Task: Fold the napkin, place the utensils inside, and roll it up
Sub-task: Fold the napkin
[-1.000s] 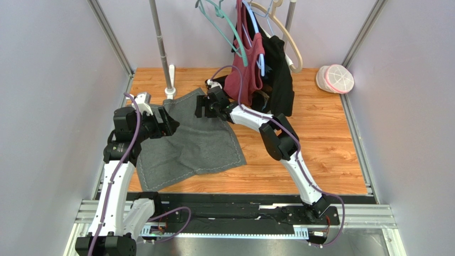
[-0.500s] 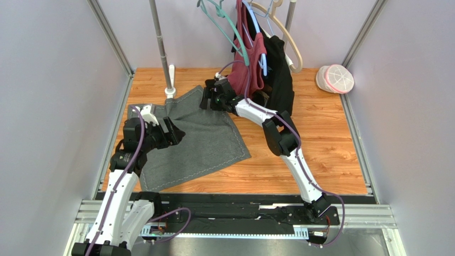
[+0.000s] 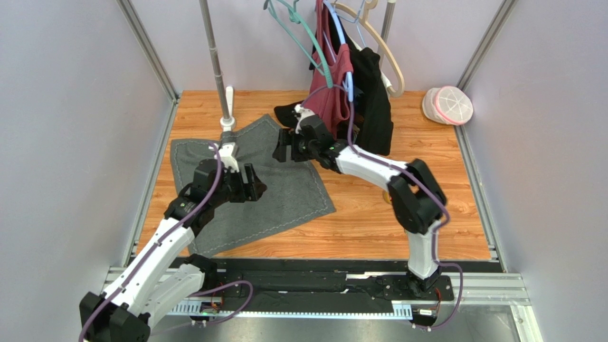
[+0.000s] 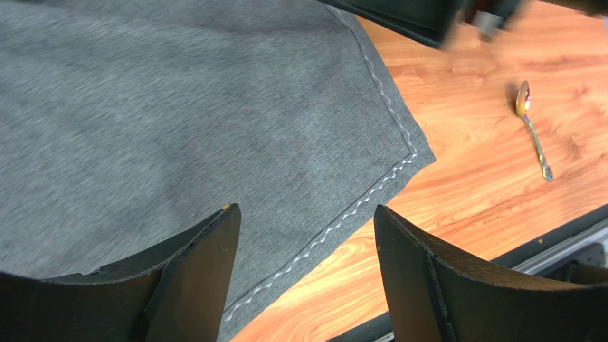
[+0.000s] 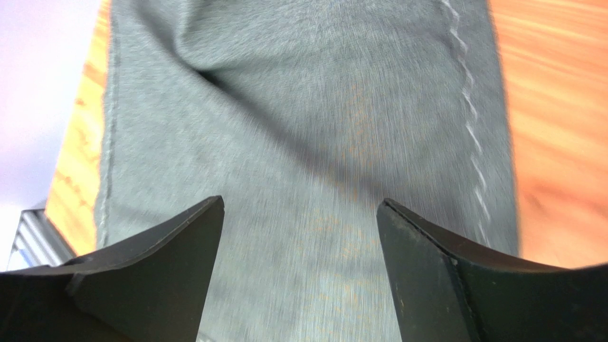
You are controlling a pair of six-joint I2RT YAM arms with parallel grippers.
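The dark grey napkin lies spread on the wooden table at the left, one stitched corner pointing to the near right. My left gripper hovers open over its middle; in the left wrist view the left gripper is above the napkin near its stitched edge. My right gripper stands open over the napkin's far part, and the right wrist view shows the right gripper with only napkin between its fingers. A small spoon lies on bare wood beyond the napkin's corner; the top view shows only a bit of it, the rest hidden by the right arm.
At the back stand a metal rack pole and hangers with a maroon garment and a black garment, close behind the right gripper. A white and pink cap lies at the far right. Walls close in both sides.
The left gripper has moved right and nearer, across the napkin, and its jaws have narrowed a little. The right gripper went to the far corner and came back. The napkin's left corner now lies flat.
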